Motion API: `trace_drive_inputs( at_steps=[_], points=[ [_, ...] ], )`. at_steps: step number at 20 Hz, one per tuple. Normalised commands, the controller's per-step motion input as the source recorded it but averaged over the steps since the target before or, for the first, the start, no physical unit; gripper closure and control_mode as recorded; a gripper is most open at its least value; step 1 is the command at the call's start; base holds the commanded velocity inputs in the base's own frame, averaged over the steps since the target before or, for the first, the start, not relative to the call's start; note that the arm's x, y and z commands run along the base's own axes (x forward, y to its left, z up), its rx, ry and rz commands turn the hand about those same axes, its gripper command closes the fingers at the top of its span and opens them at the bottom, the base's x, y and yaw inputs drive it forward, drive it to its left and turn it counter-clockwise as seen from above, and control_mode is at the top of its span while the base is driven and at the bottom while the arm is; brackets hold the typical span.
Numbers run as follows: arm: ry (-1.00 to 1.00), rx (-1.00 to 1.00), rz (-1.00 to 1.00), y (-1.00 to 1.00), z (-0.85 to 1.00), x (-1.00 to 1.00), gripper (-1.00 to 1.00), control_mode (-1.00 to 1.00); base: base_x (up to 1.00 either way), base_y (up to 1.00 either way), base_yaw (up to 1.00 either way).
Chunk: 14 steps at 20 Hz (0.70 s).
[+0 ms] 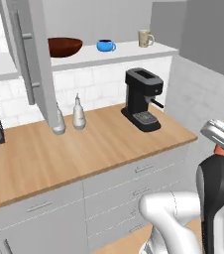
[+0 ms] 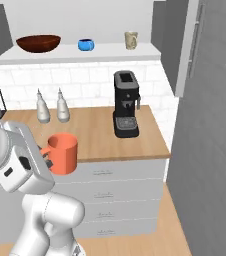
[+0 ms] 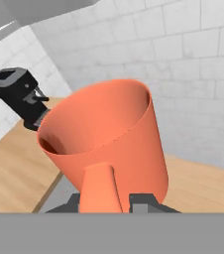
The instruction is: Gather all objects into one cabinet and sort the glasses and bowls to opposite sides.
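Orange mug [image 2: 64, 153] – blue cup [image 2: 85, 44] – beige mug [image 2: 130, 40] – reddish-brown bowl [image 2: 38, 43].

The left base view looks forward and down from behind the arm's left side, across the wooden surface [image 1: 84, 144] to the coffee machine [image 1: 142, 99] and the cabinet [image 1: 109, 55] shelf. The right base view covers the same surface [image 2: 95, 132], machine [image 2: 125, 102] and shelf from the opposite side. The hand view sits close behind the orange mug [image 3: 106, 144], tilted, with the machine [image 3: 17, 94] beyond.
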Motion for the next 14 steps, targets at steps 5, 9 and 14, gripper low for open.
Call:
trace_drive_inputs(
  at_steps=[5, 9, 14],
  points=[
    [0.0, 0.0, 0.0, 0.0, 0.0, 0.0, 1.0, 1.0, 0.0, -0.23, 0.58],
    [0.0, 0.0, 0.0, 0.0, 0.0, 0.0, 1.0, 1.0, 0.0, -0.53, 0.5],
    [0.0, 0.0, 0.0, 0.0, 0.0, 0.0, 1.0, 1.0, 0.02, -0.42, 0.47]
  ],
)
